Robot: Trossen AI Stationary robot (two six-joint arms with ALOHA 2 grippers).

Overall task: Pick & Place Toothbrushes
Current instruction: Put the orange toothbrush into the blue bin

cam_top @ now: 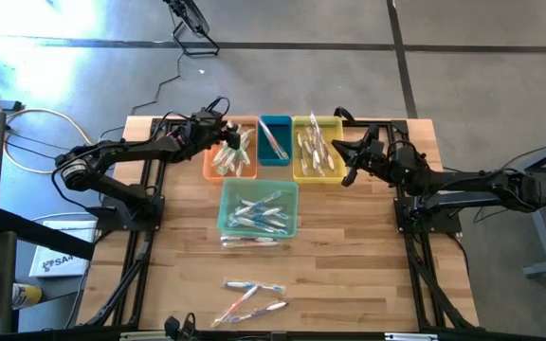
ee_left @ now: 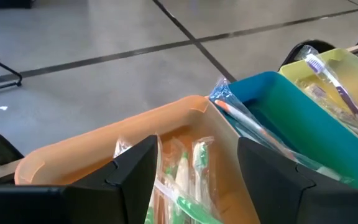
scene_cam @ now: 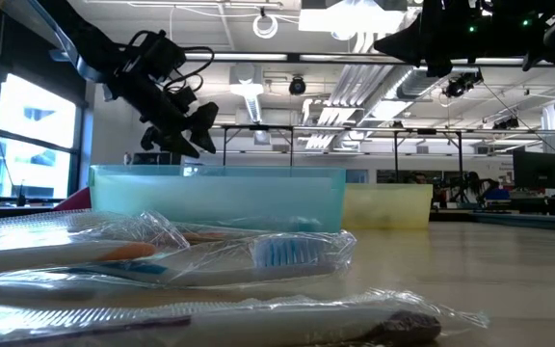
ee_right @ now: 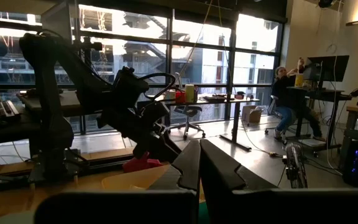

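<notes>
Wrapped toothbrushes [cam_top: 252, 296] lie loose near the table's front edge, and a few more [cam_top: 249, 241] lie just in front of the pale teal bin [cam_top: 227, 204]. Others fill that bin and the orange bin [ee_left: 104, 149], the blue bin [cam_top: 274, 142] and the yellow bin [cam_top: 317, 172] at the far side. My left gripper [ee_left: 197, 174] hangs open over the orange bin, above the toothbrushes [ee_left: 185, 180] inside it, with nothing between its fingers. My right gripper [cam_top: 347, 159] is shut and empty, raised beside the yellow bin's right side.
The three far bins stand side by side, with the pale teal bin in front of them at mid-table. Bare wood lies between that bin and the loose toothbrushes. In the right wrist view a person [ee_right: 284, 87] sits at a desk far behind the table.
</notes>
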